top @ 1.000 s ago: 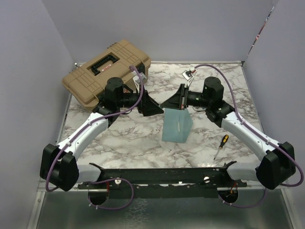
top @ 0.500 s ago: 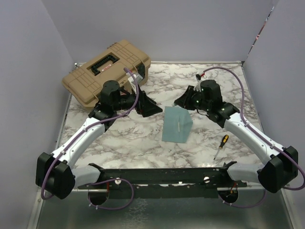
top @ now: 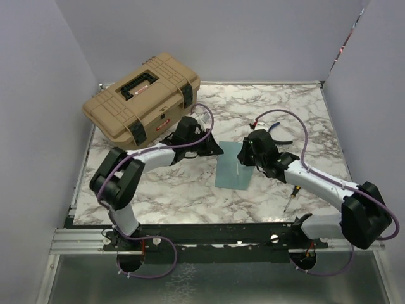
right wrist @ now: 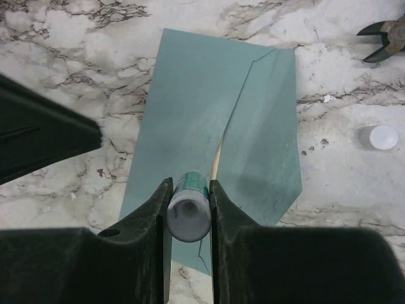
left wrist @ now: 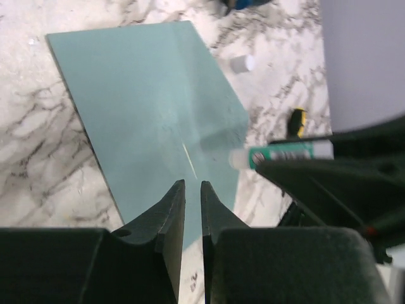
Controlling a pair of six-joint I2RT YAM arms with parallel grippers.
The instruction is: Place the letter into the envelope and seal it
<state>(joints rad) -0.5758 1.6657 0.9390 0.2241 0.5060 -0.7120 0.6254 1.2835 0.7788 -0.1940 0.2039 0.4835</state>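
— Where do we stand?
— The envelope lies flat mid-table with its flap folded down. The letter shows only as a cream sliver at the seam. The right gripper clamps a glue stick. The left gripper hovers above, nearly closed and empty.
— Next?
— We judge sealing is in hand: press the flap along its seam.

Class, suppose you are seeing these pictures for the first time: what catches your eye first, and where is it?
The teal envelope lies flat in the middle of the marble table. Right above it, the right gripper is shut on what looks like a glue stick, a white tube with a green label. A big tan toolbox sits at the far left corner.
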